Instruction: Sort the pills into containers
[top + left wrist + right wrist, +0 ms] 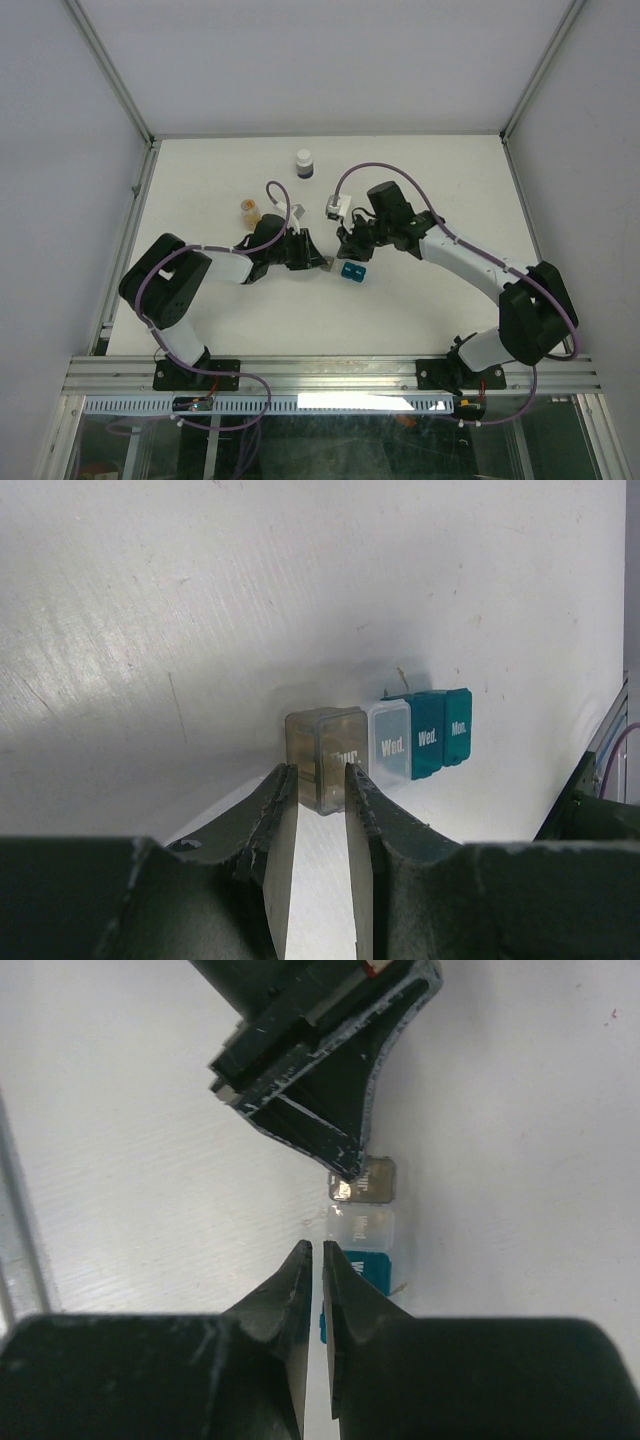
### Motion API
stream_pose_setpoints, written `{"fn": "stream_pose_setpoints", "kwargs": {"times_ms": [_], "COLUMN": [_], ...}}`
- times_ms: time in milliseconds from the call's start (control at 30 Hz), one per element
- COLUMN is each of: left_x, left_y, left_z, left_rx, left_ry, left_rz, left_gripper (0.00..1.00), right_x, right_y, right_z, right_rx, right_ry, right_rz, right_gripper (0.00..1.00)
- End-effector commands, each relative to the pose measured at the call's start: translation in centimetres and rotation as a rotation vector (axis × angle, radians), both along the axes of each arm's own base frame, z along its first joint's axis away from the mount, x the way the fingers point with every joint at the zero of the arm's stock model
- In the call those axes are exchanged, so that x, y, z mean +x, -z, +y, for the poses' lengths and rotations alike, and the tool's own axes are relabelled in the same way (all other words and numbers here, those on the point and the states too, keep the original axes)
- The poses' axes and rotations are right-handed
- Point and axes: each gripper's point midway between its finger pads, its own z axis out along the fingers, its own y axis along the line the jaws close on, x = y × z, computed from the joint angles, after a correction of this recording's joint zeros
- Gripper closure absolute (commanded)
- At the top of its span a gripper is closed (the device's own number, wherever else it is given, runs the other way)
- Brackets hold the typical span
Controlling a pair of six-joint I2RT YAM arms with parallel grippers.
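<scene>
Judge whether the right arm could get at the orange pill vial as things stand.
Probably not directly. The vial stands beyond the left pincer, whose wrist lies between it and the right pincer. The right arm would likely have to go round the far side.

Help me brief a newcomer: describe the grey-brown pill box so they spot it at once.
On the white table, look at its middle. At the tips of the left end effector sits a small square grey-brown box, first in a short row. Its neighbours are a clear cell and teal cells; it alone is smoky brown.
</scene>
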Motion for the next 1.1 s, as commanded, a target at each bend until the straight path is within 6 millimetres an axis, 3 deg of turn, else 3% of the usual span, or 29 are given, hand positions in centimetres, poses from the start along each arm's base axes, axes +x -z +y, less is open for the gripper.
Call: {"fn": "stream_pose_setpoints", "kwargs": {"times_ms": [0,200,300,867,1067], "left_x": [-0.5,-0.6,-0.5,-0.2,0.2], "left_y": [-3.4,-3.6,-3.2,-1.3,-1.3], "left_z": [-1.2,-1.4,-1.4,-1.6,-1.6], "left_rx": [-0.09,-0.098,-0.09,-0.053,-0.035], "left_ry": [0.042,0.045,0.043,0.052,0.056], "left_rz": [-0.077,-0.084,-0.081,-0.046,-0.049], "left_gripper": [0.75,0.75,0.75,0.73,0.73], "right_x": [2.6,2.7,2.7,1.8,1.6], "right_y": [1.7,4.8,5.4,2.1,2.5], "right_z": [0.3,0.8,0.9,1.8,1.9], "right_rx": [-0.115,-0.221,-0.246,-0.155,-0.157], "right_ry": [0.067,0.074,0.075,0.046,0.032], "right_rz": [-0.137,-0.127,-0.12,-0.121,-0.101], "right_gripper": [0.89,0.9,0.91,0.92,0.92]}}
